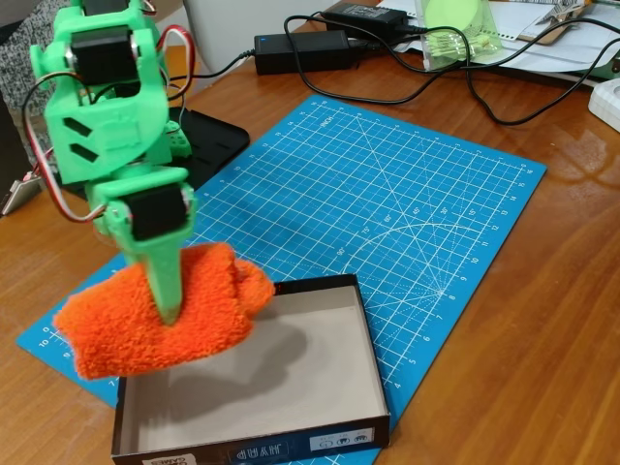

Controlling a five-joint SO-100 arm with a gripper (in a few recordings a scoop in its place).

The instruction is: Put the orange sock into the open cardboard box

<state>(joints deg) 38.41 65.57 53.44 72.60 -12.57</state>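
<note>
- Clearly, the green claw [167, 308] is clamped on the orange sock [155, 315], with one pointed finger [165, 281] pressed down across the front of the fluffy bundle.
- The sock hangs off the surface, held over the left rear part of the open cardboard box [373, 373]; its shadow falls on the grey-beige floor inside.
- The box sits at the near edge of the blue cutting mat [387, 194], its black front wall with white lettering facing the camera.
- The mat lies on the wooden counter [542, 339].
- Behind the mat, black cables [465, 87] and a black power adapter [300, 50] lie on the counter, well apart from the box.
</note>
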